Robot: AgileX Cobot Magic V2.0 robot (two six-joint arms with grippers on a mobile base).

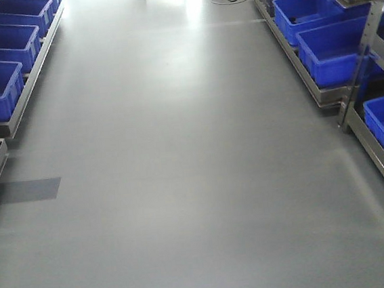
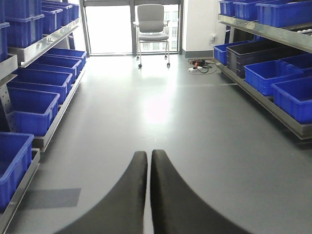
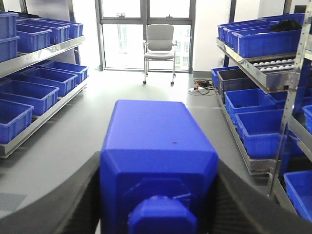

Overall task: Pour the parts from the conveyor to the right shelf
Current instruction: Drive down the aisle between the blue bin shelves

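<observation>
Blue crates [image 3: 253,100] on right shelf [image 3: 273,75], chair [image 3: 160,41] ahead by window, left end effector [image 2: 148,155] closed, empty, right end effector [image 3: 158,170] clamping blue block [image 3: 151,131]

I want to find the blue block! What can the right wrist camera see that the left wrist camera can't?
Only the right wrist view shows the blue block, with its round stud, gripped between the right jaws. Only the left wrist view shows the left jaws pressed shut with nothing between them. Both show the grey chair by the window, blue crates on shelves along both sides, and cables on the grey floor.
</observation>
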